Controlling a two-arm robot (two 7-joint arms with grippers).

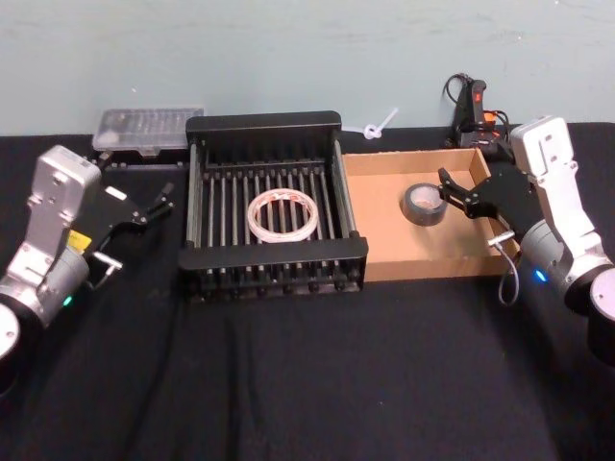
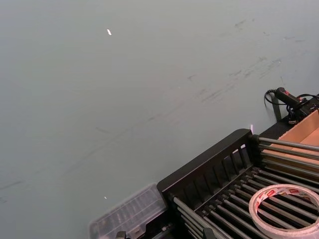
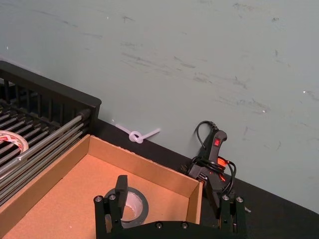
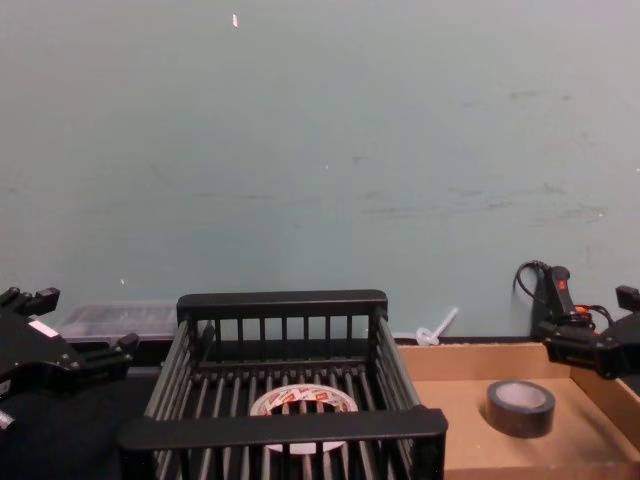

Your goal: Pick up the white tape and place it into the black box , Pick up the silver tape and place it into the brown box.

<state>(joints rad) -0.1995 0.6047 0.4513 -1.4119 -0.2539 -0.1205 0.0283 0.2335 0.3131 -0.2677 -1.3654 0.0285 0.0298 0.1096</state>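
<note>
Two rolls of tape are lying in two boxes on a black-draped counter, one roll to each box, as two robot arms are hovering at either side. Nearest the robot, the left tool is hanging over the cloth just beside the left wall of the black box, its fingers spread and gripping nothing. The right tool is poised over the right part of the brown box, its fingers likewise spread and released, flanking empty air just beside the silver tape without touching it.

The white tape is resting flat on the ribbed bottom of the black box, near its middle, its printed face up. The silver tape is lying flat on the cardboard floor of the brown box, toward the back right part. The two boxes are sitting side by side, walls touching or nearly so.

Farther back, one clear plastic case is lying behind the left tool, one white knotted tie behind the brown box, and one black corded hand tool with a red switch is standing against the pale wall.
</note>
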